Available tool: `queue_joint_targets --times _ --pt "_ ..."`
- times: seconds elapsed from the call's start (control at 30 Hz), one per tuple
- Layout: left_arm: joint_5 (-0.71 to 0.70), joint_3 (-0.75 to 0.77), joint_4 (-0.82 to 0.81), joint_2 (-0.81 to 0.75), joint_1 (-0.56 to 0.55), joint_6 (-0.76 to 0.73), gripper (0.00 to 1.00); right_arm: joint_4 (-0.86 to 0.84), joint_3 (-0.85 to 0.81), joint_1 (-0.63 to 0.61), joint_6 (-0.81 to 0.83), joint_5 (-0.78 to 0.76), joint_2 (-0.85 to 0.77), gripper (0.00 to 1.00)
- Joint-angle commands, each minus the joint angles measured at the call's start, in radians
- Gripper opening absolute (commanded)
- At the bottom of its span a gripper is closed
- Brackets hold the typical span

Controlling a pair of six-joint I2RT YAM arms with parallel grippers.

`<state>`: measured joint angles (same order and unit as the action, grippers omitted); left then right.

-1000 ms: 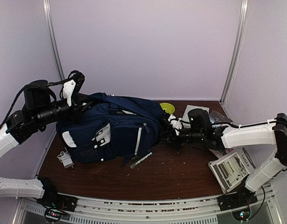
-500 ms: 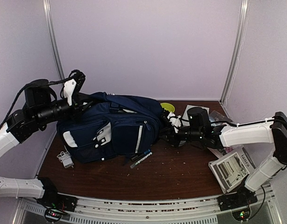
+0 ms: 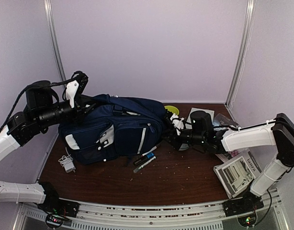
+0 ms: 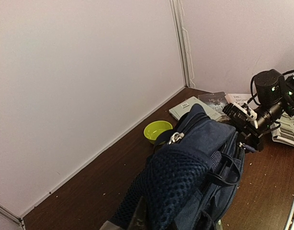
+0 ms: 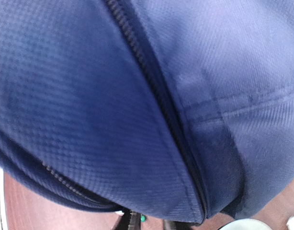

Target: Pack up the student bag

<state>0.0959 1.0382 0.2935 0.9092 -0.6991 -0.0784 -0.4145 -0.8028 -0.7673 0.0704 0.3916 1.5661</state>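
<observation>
L gripper (image 3: 84, 104) clenched on student bag (image 3: 123, 134) far-left corner; R gripper (image 3: 169, 136) at bag's zipped end, grip state can't tell

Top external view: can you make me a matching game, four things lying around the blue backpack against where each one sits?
Things:
1. yellow-green bowl
2. white charger
3. printed booklet
4. pens

Places:
A. on the table, just in front of the student bag, near the middle
B. at the near right, well clear of the bag
C. behind the bag's right end, toward the back wall
D. by the bag's near left corner

Pairs: 1-C, 2-D, 3-B, 4-A.
</observation>
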Motion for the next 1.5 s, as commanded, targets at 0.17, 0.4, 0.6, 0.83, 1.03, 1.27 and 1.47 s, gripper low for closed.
queue_joint_targets --times 0.17,0.4,0.6,0.83,1.03,1.27,1.47 --pt "0.061 0.068 -0.251 -0.022 -0.002 0.028 0.00 -0.154 0.042 -0.008 -0.003 -0.018 -0.037 0.03" --pt "0.010 0.057 -0.265 -0.043 -0.002 0.029 0.00 -0.103 0.083 -0.001 0.027 -0.013 -0.100 0.00" --pt "0.024 0.074 -0.276 -0.044 -0.002 0.034 0.00 -0.007 0.073 0.015 0.055 0.002 -0.201 0.00" --pt "-0.020 0.074 -0.290 -0.054 -0.002 0.031 0.00 0.108 0.098 0.049 0.041 -0.005 -0.315 0.31" --pt "0.020 0.074 -0.301 -0.053 -0.002 0.028 0.00 0.064 0.087 0.156 -0.080 0.119 -0.296 0.66" --pt "0.021 0.076 -0.293 -0.061 -0.002 0.028 0.00 0.023 0.015 0.171 -0.060 0.225 -0.184 1.00" --pt "0.036 0.072 -0.287 -0.069 -0.002 0.020 0.00 0.047 -0.098 0.179 -0.064 0.250 -0.060 0.88"
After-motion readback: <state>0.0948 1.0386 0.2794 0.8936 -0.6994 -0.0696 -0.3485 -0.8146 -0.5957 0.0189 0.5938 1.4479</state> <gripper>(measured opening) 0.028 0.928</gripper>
